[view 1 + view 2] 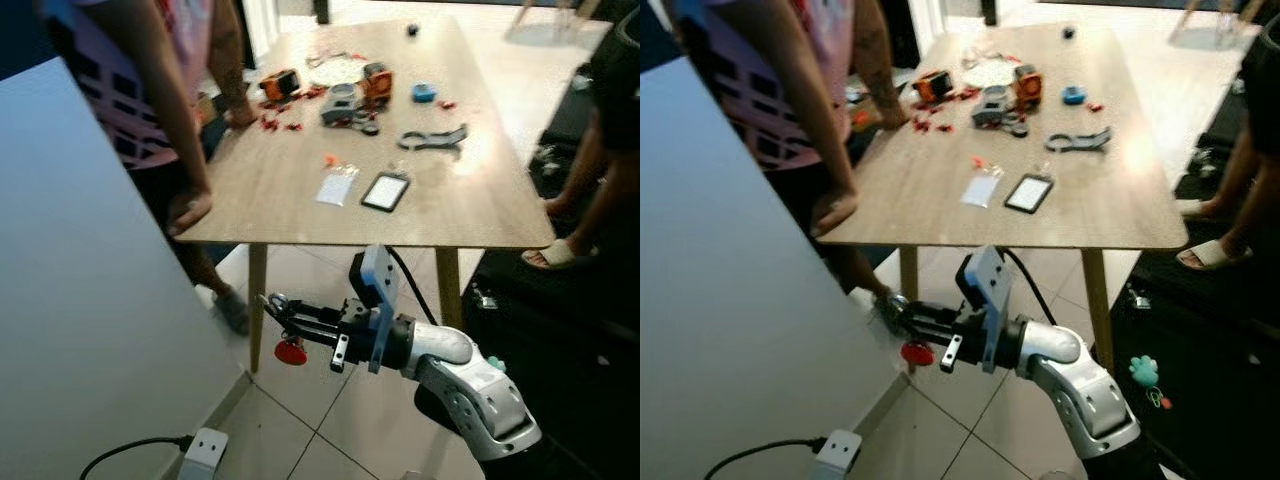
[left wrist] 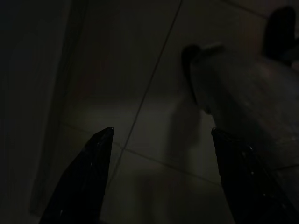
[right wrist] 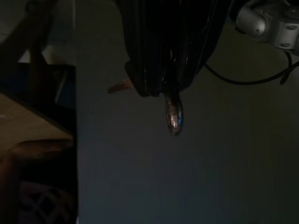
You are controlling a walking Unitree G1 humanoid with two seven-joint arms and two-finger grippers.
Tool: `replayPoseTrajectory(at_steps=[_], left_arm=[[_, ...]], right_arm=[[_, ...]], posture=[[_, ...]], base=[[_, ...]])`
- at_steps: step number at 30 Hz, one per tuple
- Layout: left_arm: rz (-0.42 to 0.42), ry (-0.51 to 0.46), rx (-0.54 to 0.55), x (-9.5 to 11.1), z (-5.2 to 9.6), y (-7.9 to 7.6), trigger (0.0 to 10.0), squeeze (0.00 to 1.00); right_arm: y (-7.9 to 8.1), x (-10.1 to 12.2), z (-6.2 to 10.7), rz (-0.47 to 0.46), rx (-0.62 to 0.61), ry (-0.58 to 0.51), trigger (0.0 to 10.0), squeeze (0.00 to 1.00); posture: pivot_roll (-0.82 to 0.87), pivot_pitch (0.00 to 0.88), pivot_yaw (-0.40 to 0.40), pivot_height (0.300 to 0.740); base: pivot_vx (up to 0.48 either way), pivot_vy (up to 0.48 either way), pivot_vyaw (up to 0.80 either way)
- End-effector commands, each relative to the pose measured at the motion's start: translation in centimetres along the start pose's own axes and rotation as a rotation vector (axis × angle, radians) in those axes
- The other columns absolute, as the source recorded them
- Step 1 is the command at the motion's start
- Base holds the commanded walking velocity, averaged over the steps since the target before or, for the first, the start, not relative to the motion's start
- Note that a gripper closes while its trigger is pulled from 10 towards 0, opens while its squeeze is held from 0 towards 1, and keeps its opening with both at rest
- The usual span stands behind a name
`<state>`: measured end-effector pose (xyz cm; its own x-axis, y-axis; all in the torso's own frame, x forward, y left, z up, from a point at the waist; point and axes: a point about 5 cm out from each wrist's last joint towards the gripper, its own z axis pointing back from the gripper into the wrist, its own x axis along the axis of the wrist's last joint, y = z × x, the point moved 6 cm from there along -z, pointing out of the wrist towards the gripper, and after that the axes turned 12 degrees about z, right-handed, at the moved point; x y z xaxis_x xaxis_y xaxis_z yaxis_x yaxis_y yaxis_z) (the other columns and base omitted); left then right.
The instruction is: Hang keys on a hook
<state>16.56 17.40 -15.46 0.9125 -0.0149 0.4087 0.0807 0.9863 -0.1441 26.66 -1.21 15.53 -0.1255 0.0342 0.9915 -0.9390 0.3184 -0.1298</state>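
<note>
My right gripper (image 1: 276, 308) reaches out to the left a little higher than the table top, in front of the wooden table (image 1: 470, 225). It is shut on a bunch of keys (image 1: 272, 300), and a round red fob (image 1: 291, 352) hangs under the fingertips. The tips are close to the white wall panel (image 1: 90, 300). In the right wrist view a shiny key ring (image 3: 174, 115) sticks out past the shut fingers (image 3: 159, 56) toward the dim wall. I cannot make out a hook. In the dark left wrist view my left gripper (image 2: 161, 140) hangs open over floor tiles.
A person (image 1: 150, 90) leans a hand on the table's left edge, near the wall. Another person's leg and sandal (image 1: 560, 250) are at the right. The table carries orange parts, a card holder (image 1: 386, 191) and tools. A white camera mount (image 1: 203, 452) with its cable sits on my left arm.
</note>
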Motion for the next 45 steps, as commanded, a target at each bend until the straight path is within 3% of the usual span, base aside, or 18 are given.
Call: replayPoseTrajectory(at_steps=[1, 27, 45], left_arm=[[-0.007, 0.031, 0.008, -1.1, 0.2, 0.3, 10.0, 0.0], [-0.029, 0.018, -0.017, -0.5, 0.0, -0.2, 10.0, 0.0], [-0.025, 0.01, -0.03, 0.0, 0.0, -0.3, 10.0, 0.0]], right_arm=[[0.6, 0.1, -0.3, -0.009, 0.03, -0.016, 10.0, 0.0], [1.7, -0.3, 0.0, -0.005, 0.094, 0.002, 10.0, 0.0], [1.6, -0.2, 0.0, 0.008, 0.091, 0.003, 10.0, 0.0]], posture=[[-0.19, 0.066, 0.137, 0.74], [-0.2, 0.066, 0.141, 0.74], [-0.2, 0.069, 0.144, 0.74]], base=[[0.0, 0.0, 0.79], [0.0, 0.0, 0.79], [0.0, -0.213, 0.29]])
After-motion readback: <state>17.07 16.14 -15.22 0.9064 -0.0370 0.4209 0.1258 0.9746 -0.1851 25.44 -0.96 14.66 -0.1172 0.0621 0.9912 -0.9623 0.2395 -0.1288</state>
